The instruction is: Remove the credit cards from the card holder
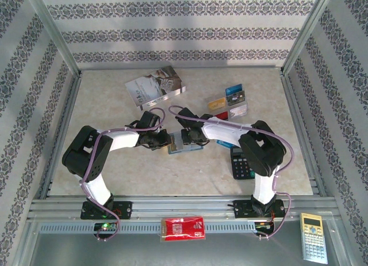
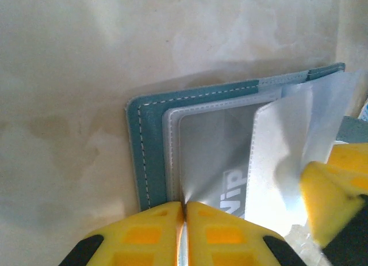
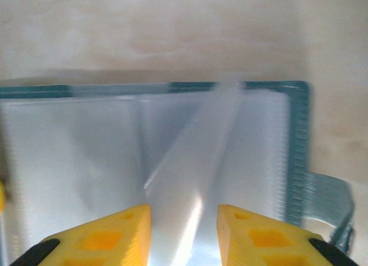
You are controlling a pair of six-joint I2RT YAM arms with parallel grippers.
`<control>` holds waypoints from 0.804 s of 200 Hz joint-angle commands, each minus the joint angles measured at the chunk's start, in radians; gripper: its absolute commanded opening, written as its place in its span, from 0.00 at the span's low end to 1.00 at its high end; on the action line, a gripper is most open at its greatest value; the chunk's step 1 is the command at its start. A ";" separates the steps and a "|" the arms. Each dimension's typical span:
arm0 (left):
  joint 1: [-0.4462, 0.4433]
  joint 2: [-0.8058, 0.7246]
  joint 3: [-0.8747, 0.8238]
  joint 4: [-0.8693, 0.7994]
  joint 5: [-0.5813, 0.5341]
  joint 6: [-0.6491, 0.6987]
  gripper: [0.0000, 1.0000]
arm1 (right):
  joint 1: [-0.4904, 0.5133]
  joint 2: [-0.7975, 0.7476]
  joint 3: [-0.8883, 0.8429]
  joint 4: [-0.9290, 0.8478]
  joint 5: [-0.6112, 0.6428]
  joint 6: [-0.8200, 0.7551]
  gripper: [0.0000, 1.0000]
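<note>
Card holder [image 2: 150, 139], one, lies open: left hand [image 2: 184, 205] pinches it, right hand [image 3: 184, 211] spread.

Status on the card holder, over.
Left gripper shut on a card holder sleeve. Right gripper open, jaws astride another sleeve. Loose cards lie beyond it; black calculator sits off to the side.

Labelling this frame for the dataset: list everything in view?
card holder: one, blue-grey, open at table centre between the grippers
loose cards: about five, mixed colours, beyond the holder to the right
book: one, grey-white, far side, left of the cards
calculator: one, black, right of the holder, partly under the right arm
second calculator: one, beige, near right corner, off the table
packet: one, red, front rail
left gripper: yellow fingers, shut on the holder's clear sleeve
right gripper: yellow fingers, open over the sleeves
</note>
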State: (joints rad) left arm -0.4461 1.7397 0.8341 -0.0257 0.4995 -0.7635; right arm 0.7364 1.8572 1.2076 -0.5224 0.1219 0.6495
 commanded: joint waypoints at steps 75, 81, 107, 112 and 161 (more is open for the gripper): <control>-0.009 0.043 0.032 -0.123 -0.032 0.048 0.12 | -0.054 -0.231 -0.147 0.163 -0.056 -0.057 0.38; -0.008 0.042 0.031 -0.123 -0.031 0.046 0.12 | -0.050 -0.215 -0.140 0.172 -0.102 -0.062 0.38; -0.008 0.029 0.026 -0.120 -0.026 0.037 0.12 | -0.027 -0.157 -0.115 0.195 -0.201 -0.067 0.36; -0.008 0.020 0.024 -0.118 -0.023 0.035 0.12 | -0.024 -0.144 -0.108 0.192 -0.212 -0.065 0.36; 0.040 -0.131 -0.023 -0.075 0.012 -0.037 0.18 | 0.019 -0.066 -0.044 0.154 -0.217 -0.076 0.35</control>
State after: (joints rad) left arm -0.4397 1.7023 0.8425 -0.0689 0.5056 -0.7582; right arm 0.7319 1.7657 1.1088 -0.3519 -0.0776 0.5987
